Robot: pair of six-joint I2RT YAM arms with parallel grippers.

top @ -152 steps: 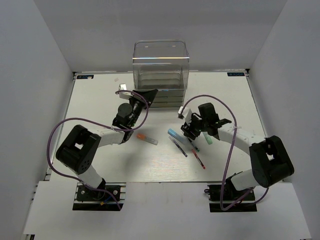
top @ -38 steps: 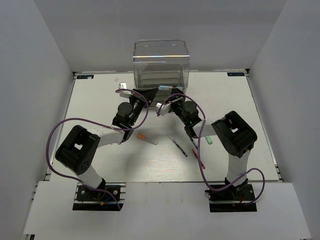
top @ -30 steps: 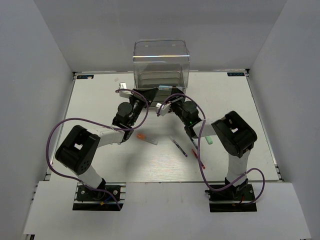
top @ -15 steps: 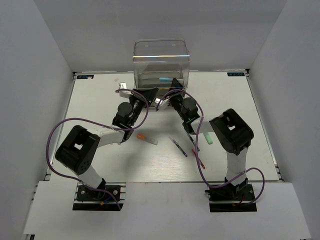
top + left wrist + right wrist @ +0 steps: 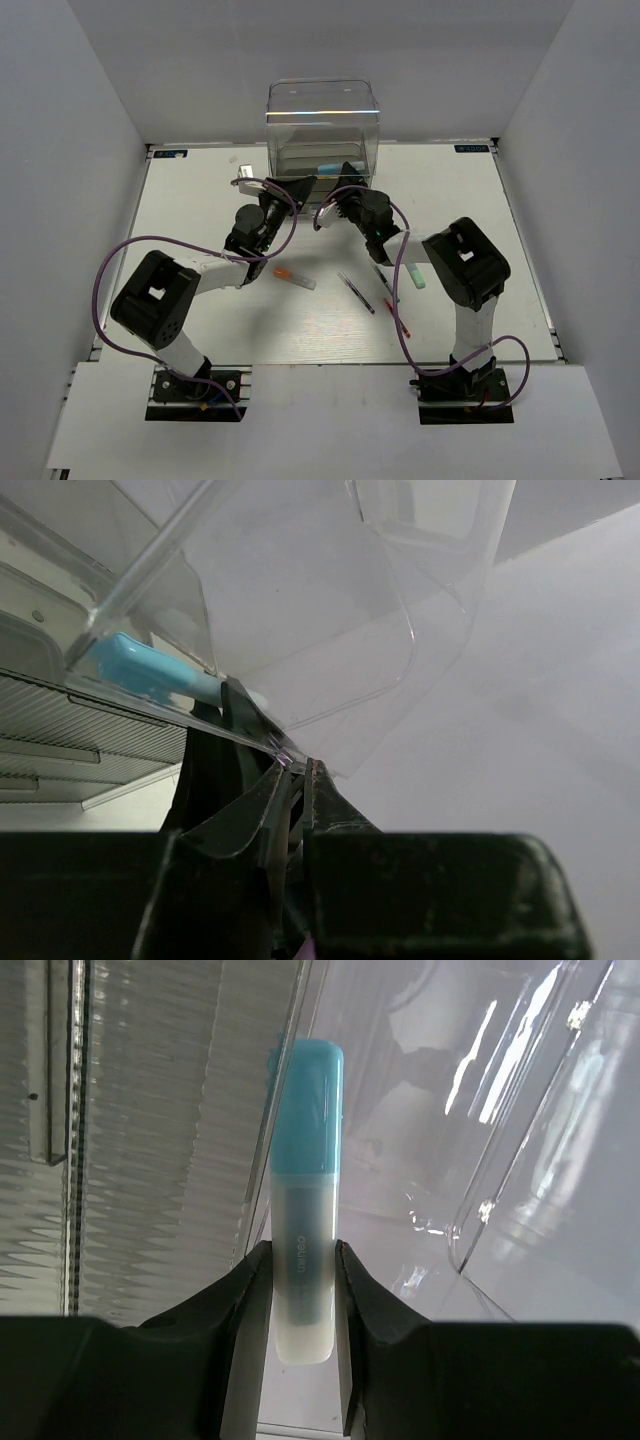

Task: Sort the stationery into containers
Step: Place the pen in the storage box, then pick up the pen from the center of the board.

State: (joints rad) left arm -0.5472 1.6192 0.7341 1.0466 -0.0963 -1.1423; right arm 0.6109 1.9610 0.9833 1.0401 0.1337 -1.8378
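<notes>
The clear organiser [image 5: 320, 125] stands at the back of the table. My left gripper [image 5: 300, 187] is shut on the thin clear front edge of one of its drawers [image 5: 285, 765]. My right gripper [image 5: 345, 182] is shut on a light-blue marker [image 5: 328, 167], holding it at the organiser's front opening. In the right wrist view the marker [image 5: 305, 1190] points cap-first into the clear drawer, between my fingers [image 5: 245, 1290]. The same marker shows through the plastic in the left wrist view [image 5: 150, 670].
On the table lie an orange-capped marker [image 5: 293, 277], a dark pen [image 5: 355, 293], a second dark pen [image 5: 385, 283], a red pen [image 5: 397, 317] and a mint-green marker [image 5: 416, 277]. Grey walls enclose the table on three sides.
My right gripper has lifted the light-blue marker off the table to the organiser's front, and in the last half second shifted it slightly nearer. My left arm has not moved.
</notes>
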